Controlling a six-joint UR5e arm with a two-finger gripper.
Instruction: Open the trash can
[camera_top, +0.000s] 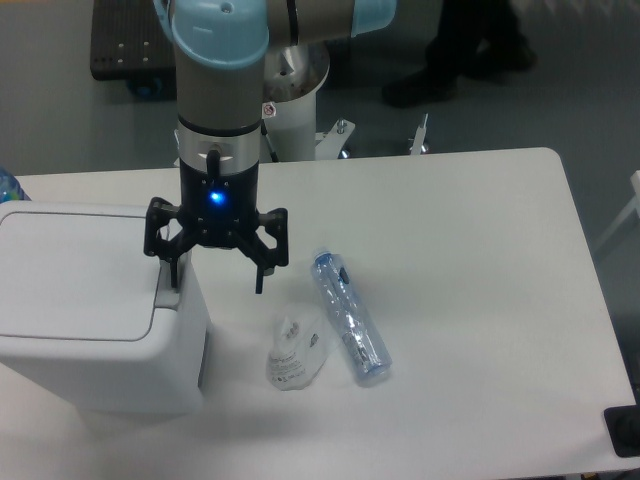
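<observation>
The trash can (85, 310) is a large white boxy bin at the table's left edge, its flat lid down and a grey push tab (170, 290) on its right side. My gripper (216, 287) hangs open, pointing down at a slant over the bin's right edge. Its left finger (172, 268) is over the push tab and its right finger (262, 272) is over the bare table beside the bin. I cannot tell whether the left fingertip touches the tab. Nothing is held between the fingers.
A clear plastic bottle (350, 318) lies on its side right of the gripper. A crumpled clear wrapper (295, 352) lies next to it, close to the bin. The white table (460, 260) extends to the right. A person's legs show behind the table.
</observation>
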